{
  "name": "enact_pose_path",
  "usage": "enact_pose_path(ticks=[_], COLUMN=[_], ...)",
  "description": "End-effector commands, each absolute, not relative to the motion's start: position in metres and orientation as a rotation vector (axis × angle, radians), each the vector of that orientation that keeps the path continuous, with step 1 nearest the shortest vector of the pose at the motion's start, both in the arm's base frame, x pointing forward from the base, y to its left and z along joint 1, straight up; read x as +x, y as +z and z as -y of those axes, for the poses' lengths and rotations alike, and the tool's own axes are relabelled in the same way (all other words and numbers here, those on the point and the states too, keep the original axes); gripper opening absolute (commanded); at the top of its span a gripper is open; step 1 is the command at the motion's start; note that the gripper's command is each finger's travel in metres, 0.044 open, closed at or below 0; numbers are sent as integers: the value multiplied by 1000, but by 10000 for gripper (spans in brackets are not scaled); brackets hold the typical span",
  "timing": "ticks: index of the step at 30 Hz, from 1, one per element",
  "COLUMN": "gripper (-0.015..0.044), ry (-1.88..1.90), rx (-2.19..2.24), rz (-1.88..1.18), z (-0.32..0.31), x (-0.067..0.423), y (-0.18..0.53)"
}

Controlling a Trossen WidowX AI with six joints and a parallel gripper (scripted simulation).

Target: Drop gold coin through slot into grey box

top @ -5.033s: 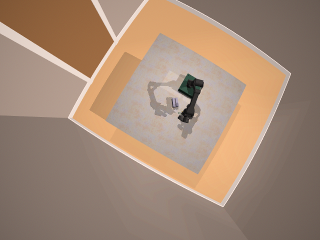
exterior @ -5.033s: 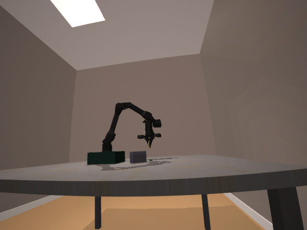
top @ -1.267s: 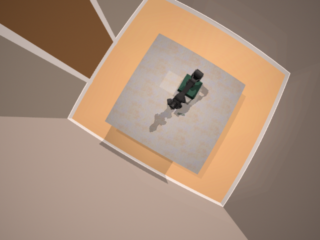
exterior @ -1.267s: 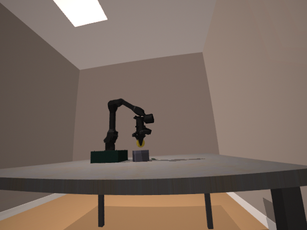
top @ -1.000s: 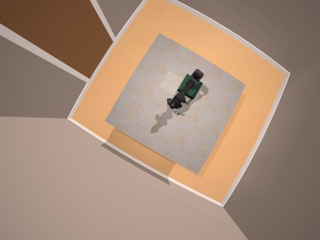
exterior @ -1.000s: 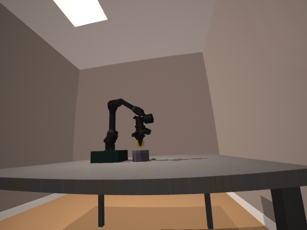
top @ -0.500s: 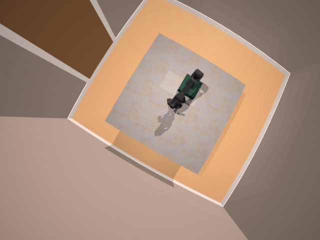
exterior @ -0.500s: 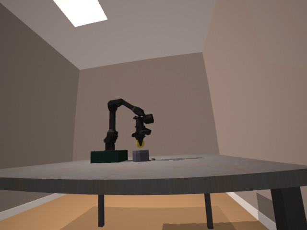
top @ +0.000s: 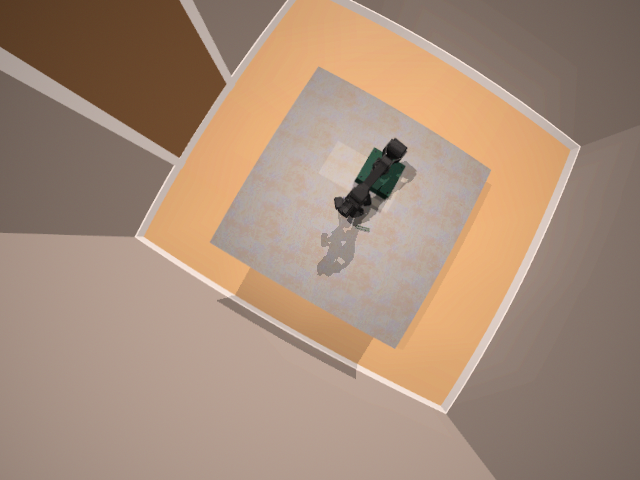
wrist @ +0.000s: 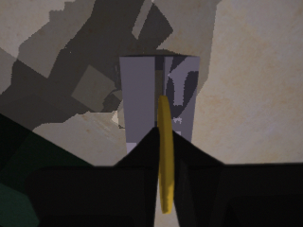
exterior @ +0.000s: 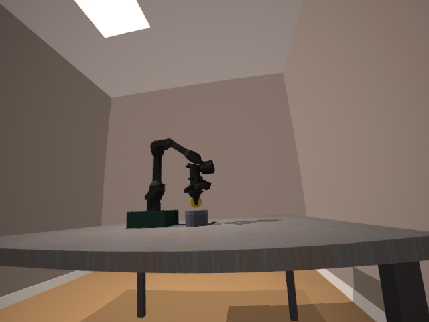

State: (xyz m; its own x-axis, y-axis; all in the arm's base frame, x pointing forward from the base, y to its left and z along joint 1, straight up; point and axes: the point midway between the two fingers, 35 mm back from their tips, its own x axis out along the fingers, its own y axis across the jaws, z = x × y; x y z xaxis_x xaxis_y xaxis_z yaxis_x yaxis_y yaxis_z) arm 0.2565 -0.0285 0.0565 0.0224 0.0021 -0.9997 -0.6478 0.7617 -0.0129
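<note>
Gold coin point(exterior: 198, 204) point(wrist: 166, 156) pinched upright in my tool point(exterior: 196, 203) point(wrist: 160, 132).
Square it to the slot point(wrist: 159, 87), toward twelve o'clock by wrist view, before lowering.
</note>
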Motion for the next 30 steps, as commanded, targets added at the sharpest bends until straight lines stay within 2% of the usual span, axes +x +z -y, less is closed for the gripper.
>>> enact_pose_path(ticks=[1,30], gripper=[0,0], ry=[544,549], rx=[-551,-556], rz=[-1483,-1481], z=[29,28], x=[257,257], y=[53,45])
